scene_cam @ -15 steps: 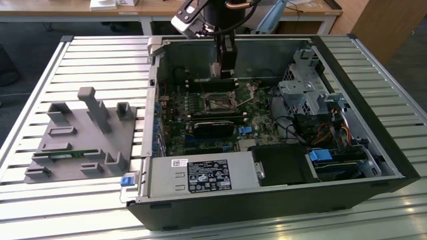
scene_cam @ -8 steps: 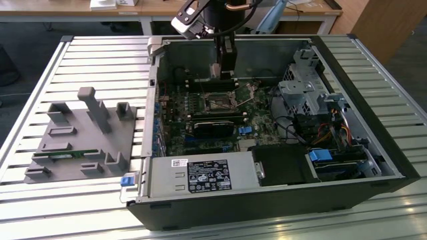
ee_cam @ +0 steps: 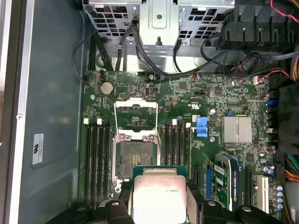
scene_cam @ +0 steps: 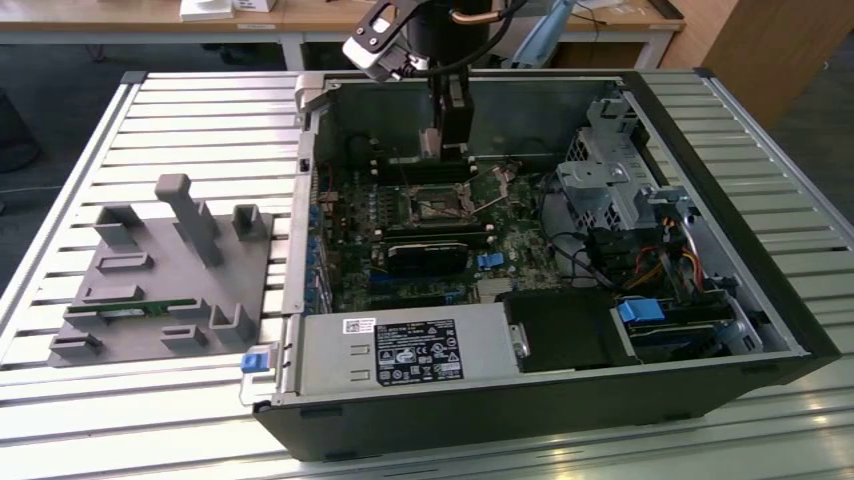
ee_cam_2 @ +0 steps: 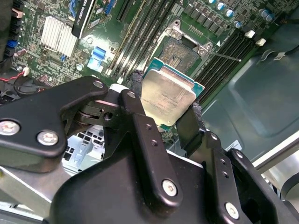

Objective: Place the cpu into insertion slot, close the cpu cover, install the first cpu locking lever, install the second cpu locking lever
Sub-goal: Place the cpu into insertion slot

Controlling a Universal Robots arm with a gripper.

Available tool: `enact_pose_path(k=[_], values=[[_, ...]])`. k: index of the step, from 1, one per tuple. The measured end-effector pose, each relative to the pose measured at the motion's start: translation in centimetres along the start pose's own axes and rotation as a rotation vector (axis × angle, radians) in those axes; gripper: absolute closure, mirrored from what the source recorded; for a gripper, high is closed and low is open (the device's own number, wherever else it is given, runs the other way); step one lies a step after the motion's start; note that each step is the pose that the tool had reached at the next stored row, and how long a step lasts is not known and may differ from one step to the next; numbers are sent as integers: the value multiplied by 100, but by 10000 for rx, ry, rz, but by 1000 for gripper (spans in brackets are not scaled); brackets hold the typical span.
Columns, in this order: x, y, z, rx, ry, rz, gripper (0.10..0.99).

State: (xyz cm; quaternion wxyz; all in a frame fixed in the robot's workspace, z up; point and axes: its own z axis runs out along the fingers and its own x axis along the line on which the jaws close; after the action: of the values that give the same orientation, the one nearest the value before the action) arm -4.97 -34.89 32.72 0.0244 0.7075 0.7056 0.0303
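My gripper (ee_cam_2: 164, 105) is shut on the cpu (ee_cam_2: 168, 95), a flat square chip with a silvery top, gripped by two opposite edges. In the first wrist view the cpu (ee_cam: 159, 196) hangs in the gripper (ee_cam: 159, 207) just short of the insertion slot (ee_cam: 135, 156), a dark square socket on the green board. The slot (ee_cam_2: 180, 53) lies bare, with nothing in it. The cpu cover (ee_cam: 135, 103) is swung open beyond the slot, and thin wire levers stand up beside it. In the exterior view the gripper (scene_cam: 447, 150) hangs inside the case above the slot (scene_cam: 437, 210).
The open computer case (scene_cam: 747, 180) lies on a slatted table. Long black memory slots (ee_cam: 96, 158) flank the socket. A metal drive cage (ee_cam: 159, 21) with cables, a finned heatsink (ee_cam: 237, 129) and a power supply (scene_cam: 400, 352) crowd around. A grey fixture (scene_cam: 167, 275) sits on the exterior view's left.
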Motion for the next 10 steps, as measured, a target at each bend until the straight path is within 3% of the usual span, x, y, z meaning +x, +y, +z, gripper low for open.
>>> enact_pose_path(k=[10], values=[[0, -2, 27, 0, 0, 0, 545]])
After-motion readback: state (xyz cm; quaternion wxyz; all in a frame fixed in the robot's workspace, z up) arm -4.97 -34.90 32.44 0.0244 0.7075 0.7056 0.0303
